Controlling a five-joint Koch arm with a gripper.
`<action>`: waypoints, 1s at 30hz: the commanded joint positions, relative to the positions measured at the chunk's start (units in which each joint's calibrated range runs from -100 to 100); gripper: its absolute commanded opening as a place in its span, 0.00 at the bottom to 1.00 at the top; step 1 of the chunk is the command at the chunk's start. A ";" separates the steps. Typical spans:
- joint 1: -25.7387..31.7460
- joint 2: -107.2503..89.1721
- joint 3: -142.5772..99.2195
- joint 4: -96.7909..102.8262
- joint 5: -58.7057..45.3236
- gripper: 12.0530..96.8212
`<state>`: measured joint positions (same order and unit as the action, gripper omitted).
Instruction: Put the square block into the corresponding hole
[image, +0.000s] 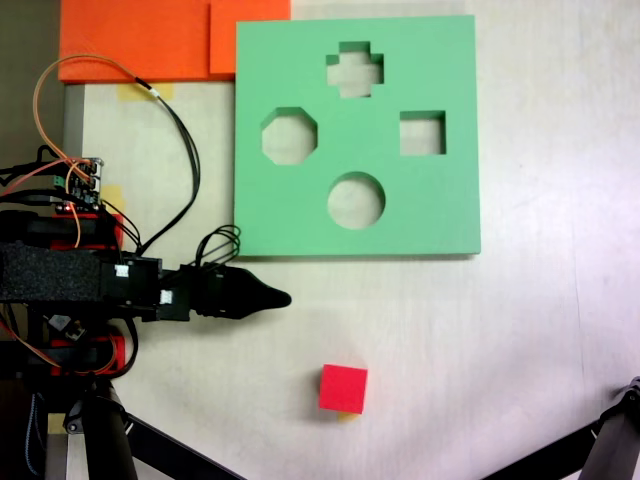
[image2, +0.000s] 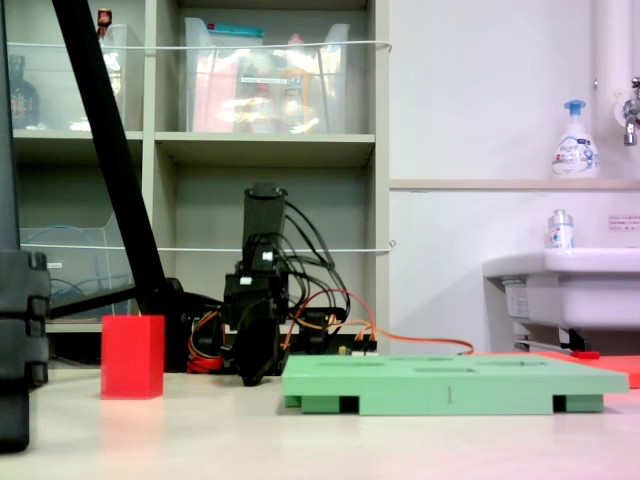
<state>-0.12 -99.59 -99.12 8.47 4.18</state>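
Square block (image: 343, 388) unmarked, soap bottle (image2: 574, 142) label illegible

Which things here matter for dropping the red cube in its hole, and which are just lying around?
Part of the job:
- red cube
- square cut-out in the green foam board
- the arm's tool

Just lying about:
- orange foam sheets
- cross-shaped cut-out, octagonal cut-out, round cut-out
- soap pump bottle
- sink

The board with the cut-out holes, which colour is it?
The board is plain light green, without any pattern. It shows best in the fixed view from above.
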 joint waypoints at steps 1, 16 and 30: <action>0.05 -0.41 -0.88 -5.72 0.24 0.45; 0.05 -0.41 -0.88 -5.72 0.24 0.45; 1.03 -0.41 -0.88 -5.63 0.20 0.44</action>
<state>0.42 -99.59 -99.12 8.47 4.18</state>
